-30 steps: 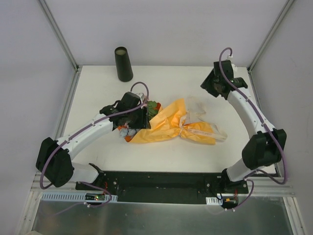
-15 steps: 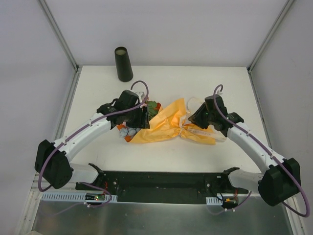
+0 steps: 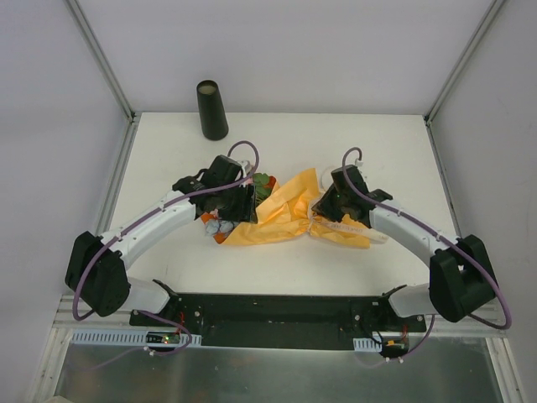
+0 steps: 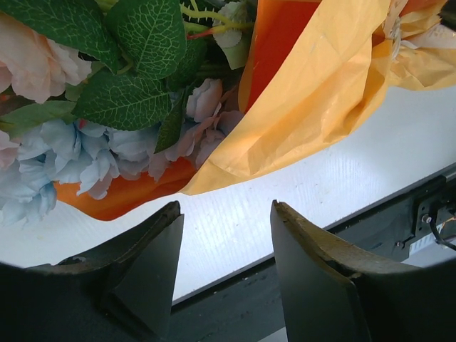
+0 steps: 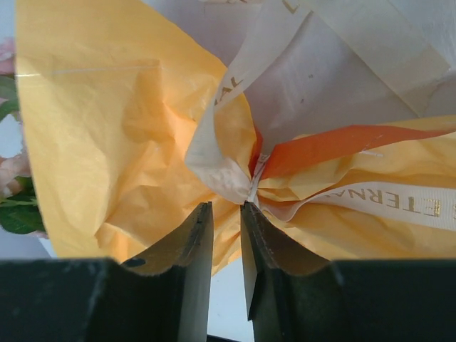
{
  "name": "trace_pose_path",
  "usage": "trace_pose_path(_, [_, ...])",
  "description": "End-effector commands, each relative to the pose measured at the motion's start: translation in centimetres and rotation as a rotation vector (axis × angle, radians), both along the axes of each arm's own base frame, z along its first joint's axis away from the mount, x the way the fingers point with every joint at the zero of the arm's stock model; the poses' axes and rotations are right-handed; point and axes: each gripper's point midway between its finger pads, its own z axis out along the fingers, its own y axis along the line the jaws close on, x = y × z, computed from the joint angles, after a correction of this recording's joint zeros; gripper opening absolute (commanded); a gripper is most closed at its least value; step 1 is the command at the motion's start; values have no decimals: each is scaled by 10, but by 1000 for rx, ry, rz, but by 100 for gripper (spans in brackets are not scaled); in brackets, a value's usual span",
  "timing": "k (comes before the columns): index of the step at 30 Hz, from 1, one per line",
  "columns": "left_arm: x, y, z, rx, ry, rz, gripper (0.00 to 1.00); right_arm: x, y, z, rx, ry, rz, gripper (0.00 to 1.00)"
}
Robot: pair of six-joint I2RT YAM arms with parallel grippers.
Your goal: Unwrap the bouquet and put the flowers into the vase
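Orange-wrapped bouquet (image 3: pixel 285 214) on the counter (image 3: pixel 377 143): left gripper (image 4: pixel 226 208) wide and empty just before the flowers (image 4: pixel 78 142); right gripper (image 5: pixel 226 206) narrow, ribbon knot (image 5: pixel 242 187) at its fingertips.

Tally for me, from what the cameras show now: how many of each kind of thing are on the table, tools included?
Vase: 1
Wrapped bouquet: 1
Tools: 0
Total: 2

White tbl (image 3: pixel 394 143), pale grey walls (image 3: pixel 294 50), alu frame posts (image 3: pixel 101 59), metal sheet (image 3: pixel 277 374) in front
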Motion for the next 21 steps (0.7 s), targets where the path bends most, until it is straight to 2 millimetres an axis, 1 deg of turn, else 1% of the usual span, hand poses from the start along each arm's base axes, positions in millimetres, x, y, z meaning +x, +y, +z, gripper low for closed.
trace_pose_path(1, [0,3,-5,15,13,1,54,2,-3,-9,-98,3,-8,28])
trace_pose_path(3, [0,4,-6,19,16,9,53,0,-6,-15,-128,22,-8,27])
trace_pose_path(5, [-1,1,-3,3,19,7,52,-2,-4,-19,-133,29,1,27])
trace_pose_path(11, [1,2,0,1,8,17,52,-5,5,-37,-136,59,28,25])
trace_pose_path(16, [3,7,-8,31,14,48,50,-4,12,-49,-124,62,53,24])
trace_pose_path(21, [3,8,-14,44,31,57,50,-4,13,-54,-147,69,75,24])
